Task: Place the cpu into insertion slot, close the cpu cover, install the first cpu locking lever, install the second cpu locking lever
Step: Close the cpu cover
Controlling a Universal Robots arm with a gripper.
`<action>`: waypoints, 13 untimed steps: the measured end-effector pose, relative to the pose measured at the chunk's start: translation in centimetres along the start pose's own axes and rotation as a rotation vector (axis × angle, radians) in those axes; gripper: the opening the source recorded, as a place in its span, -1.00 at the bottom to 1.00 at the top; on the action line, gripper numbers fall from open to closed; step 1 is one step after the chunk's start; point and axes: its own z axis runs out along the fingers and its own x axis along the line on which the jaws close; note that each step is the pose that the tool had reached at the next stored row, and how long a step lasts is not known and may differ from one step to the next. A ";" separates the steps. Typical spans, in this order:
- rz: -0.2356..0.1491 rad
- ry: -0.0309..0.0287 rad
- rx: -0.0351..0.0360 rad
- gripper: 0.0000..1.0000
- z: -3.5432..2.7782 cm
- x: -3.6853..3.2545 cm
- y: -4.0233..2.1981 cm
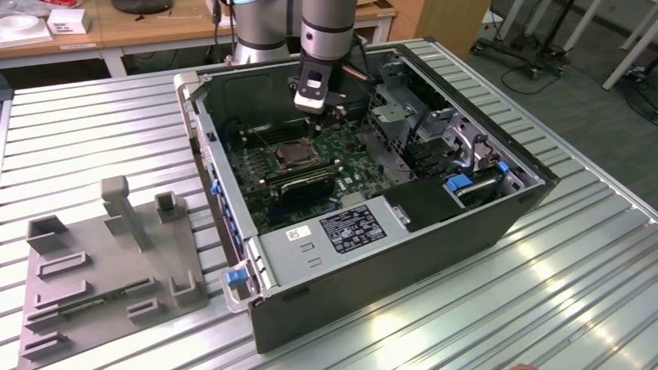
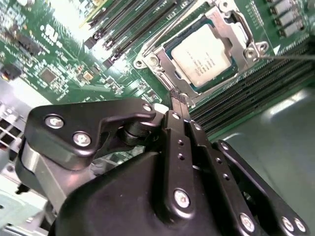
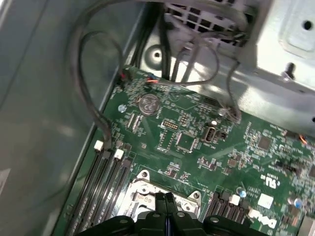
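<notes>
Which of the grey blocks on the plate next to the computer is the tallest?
The narrow post at the plate's far edge in the exterior view; it rises well above the squat blocks around it.

One cpu, one cpu cover, one green board, one computer case — and one grey fixture.

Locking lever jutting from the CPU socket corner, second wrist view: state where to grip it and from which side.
Take the locking lever on its straight stretch clear of the cpu cover, probably from above, jaws either side: it is a thin rod running out over the memory slots.
</notes>
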 end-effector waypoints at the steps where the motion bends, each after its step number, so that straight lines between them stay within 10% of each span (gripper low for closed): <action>1: -0.019 0.0006 0.0005 -0.79 0.03 0.00 0.00; 13: -0.236 0.0081 0.0061 -0.79 0.37 -0.01 -0.01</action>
